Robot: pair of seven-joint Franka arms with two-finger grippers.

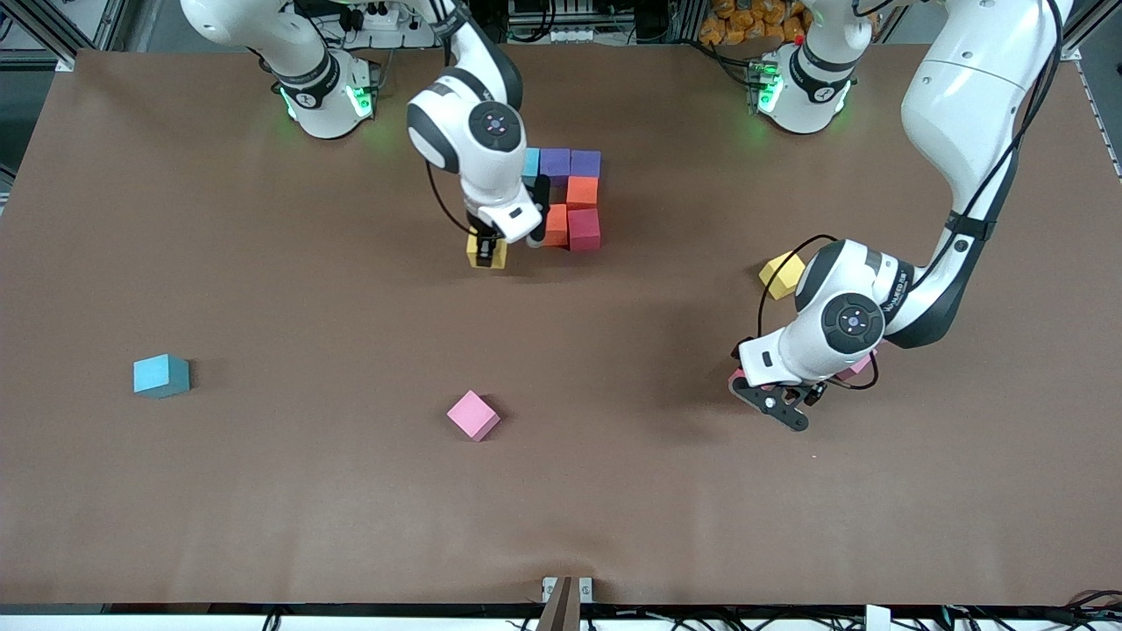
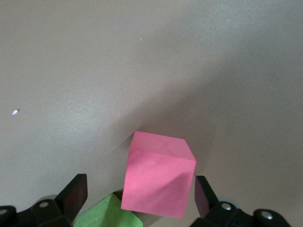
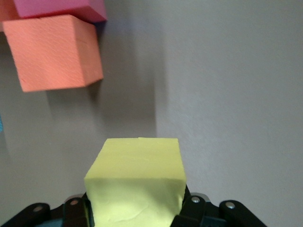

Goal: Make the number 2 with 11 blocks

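- A cluster of small matte foam blocks sits on the brown table [image 1: 263,491] toward the arms' bases: a light blue block [image 1: 531,161], two purple blocks [image 1: 555,162] [image 1: 585,163] in a row, an orange block [image 1: 582,192] just nearer the front camera, then another orange block [image 1: 556,225] beside a red block [image 1: 584,230].
- The right gripper [image 1: 487,245] is clamped on a yellow block [image 1: 486,252], just beside the nearer orange block, toward the right arm's end; whether it touches the table cannot be told.
- In the right wrist view this yellow cube [image 3: 137,182] shows flat faces and crisp edges.
- A second yellow block [image 1: 781,274] lies tilted near the left arm.
- A lone light blue block [image 1: 160,375] lies well apart, toward the right arm's end.
- The left gripper [image 1: 776,407] has its fingers spread wide, holding nothing, above a pink cube [image 2: 158,176] with a green block [image 2: 106,215] just beside it.
- Another pink cube [image 1: 473,414] lies alone, nearer the front camera than the cluster.
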